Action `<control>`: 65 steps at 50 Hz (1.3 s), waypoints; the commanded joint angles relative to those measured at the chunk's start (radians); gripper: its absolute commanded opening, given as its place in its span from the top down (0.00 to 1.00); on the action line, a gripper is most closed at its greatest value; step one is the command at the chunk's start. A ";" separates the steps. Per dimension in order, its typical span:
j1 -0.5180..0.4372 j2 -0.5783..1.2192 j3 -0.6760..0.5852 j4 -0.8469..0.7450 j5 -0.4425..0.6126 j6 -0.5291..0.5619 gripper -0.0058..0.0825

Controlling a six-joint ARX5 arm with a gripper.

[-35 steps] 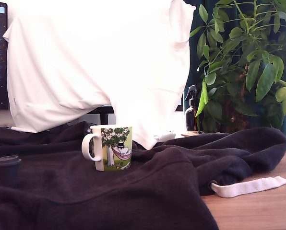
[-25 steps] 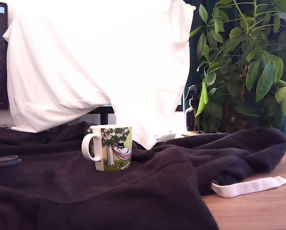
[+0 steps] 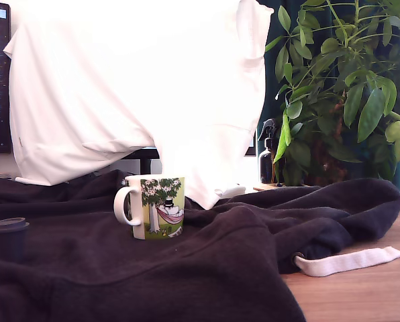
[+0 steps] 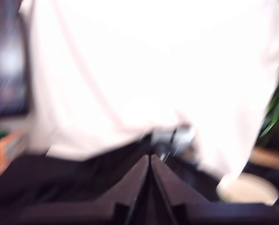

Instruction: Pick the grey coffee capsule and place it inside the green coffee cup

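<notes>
Broadly, a large white cloth [image 3: 139, 87] hangs across the back of the scene and one dark fabric [image 3: 186, 268] is spread in folds over a wooden table [image 3: 368, 288], with a leafy plant [image 3: 347, 87] on the exterior view's right and a single dark spray bottle [image 3: 268, 151] just beside it. One green coffee cup [image 3: 156, 206], a white mug printed with a tree and a hammock, stands upright on the fabric near the middle, its handle turned toward the exterior view's left. One grey coffee capsule [image 3: 9, 238] sits on the fabric at the far edge of the exterior view's left, well apart from the cup, flanged rim uppermost. One white strap [image 3: 347, 260] trails off the fabric onto the bare wood.

From the blurred wrist view, the gripper [image 4: 150, 161] has its jaws pressed together with nothing between them; it does not appear in the exterior view. The cup does not show in the wrist view.

Judging by this, the pick has not begun: the next move calls for parting the jaws and travelling to the capsule, then descending over it squarely.
</notes>
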 commanded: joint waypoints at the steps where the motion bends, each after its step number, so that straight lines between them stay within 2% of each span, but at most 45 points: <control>1: -0.012 0.034 -0.018 -0.011 0.023 -0.008 0.80; 6: -0.042 0.093 -0.018 -0.034 0.023 0.022 0.63; 12: -0.090 0.188 -0.018 -0.035 -0.011 0.056 0.20; 15: -0.116 0.243 -0.018 -0.044 -0.042 0.076 0.11; 25: -0.182 0.429 -0.018 0.003 -0.080 0.129 0.10; 37: -0.223 0.634 -0.018 0.171 -0.170 0.231 0.10; 50: -0.224 0.891 -0.018 0.375 -0.172 0.256 0.11; 56: -0.224 1.007 -0.018 0.481 -0.167 0.266 0.16; 65: -0.232 1.173 -0.018 0.615 -0.132 0.265 0.18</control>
